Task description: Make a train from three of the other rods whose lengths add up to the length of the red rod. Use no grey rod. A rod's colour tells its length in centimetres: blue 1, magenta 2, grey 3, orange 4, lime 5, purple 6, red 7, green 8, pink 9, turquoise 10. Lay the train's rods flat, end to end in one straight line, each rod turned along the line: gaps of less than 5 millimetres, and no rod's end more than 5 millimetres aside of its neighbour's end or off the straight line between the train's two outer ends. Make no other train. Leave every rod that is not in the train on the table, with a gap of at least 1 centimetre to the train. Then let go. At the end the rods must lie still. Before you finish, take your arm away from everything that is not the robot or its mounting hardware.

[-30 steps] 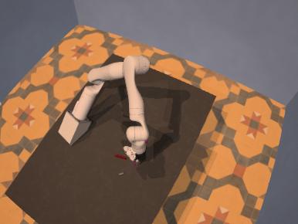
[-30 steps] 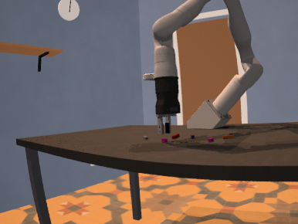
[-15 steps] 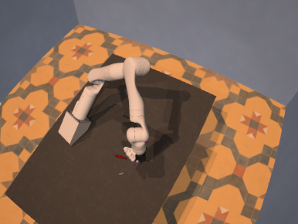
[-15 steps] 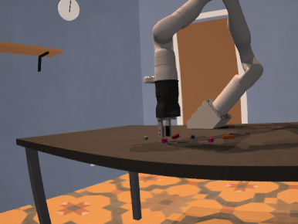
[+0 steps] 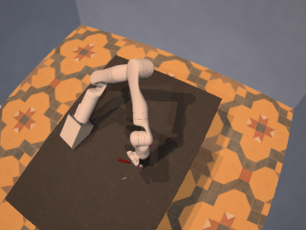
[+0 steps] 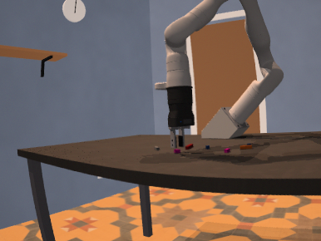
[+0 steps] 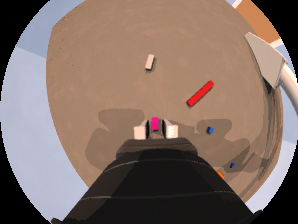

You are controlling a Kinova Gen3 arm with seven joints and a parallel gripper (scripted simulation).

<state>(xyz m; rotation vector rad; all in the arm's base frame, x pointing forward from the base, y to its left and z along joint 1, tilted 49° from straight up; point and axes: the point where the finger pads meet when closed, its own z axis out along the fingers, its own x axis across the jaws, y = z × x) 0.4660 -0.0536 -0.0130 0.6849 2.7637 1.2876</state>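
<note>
1. Blue walls surround the dark table (image 5: pixel 91 190) (image 6: pixel 104 159) (image 7: pixel 100 85).
2. Half-open, the gripper (image 5: pixel 139 165) (image 6: pixel 177 146) (image 7: pixel 155 126) stands over a magenta rod (image 6: pixel 177 151) (image 7: pixel 155 123).
3. Near it lies the red rod (image 5: pixel 124 161) (image 6: pixel 189 146) (image 7: pixel 200 93).
</note>
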